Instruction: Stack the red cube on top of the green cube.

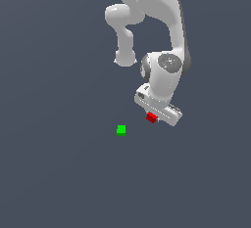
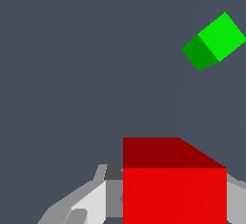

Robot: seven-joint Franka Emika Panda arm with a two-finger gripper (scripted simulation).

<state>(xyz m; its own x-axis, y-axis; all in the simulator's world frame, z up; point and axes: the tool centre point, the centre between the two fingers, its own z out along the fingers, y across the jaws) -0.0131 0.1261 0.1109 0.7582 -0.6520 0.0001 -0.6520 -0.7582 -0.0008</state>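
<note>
The tiny red cube (image 1: 151, 118) sits between the fingers of my white gripper (image 1: 153, 116), which is shut on it. In the wrist view the red cube (image 2: 174, 189) fills the near foreground, with a grey finger (image 2: 89, 204) pressed against one side and the other finger barely showing at the frame's edge. The green cube (image 1: 121, 130) rests alone on the dark floor, apart from the gripper and toward the exterior view's left of the red cube. The wrist view shows the green cube (image 2: 214, 40) small and farther off, turned at an angle to the red one.
The white arm (image 1: 164, 31) reaches down from the top of the exterior view. A plain dark grey floor (image 1: 59, 173) lies all around the cubes.
</note>
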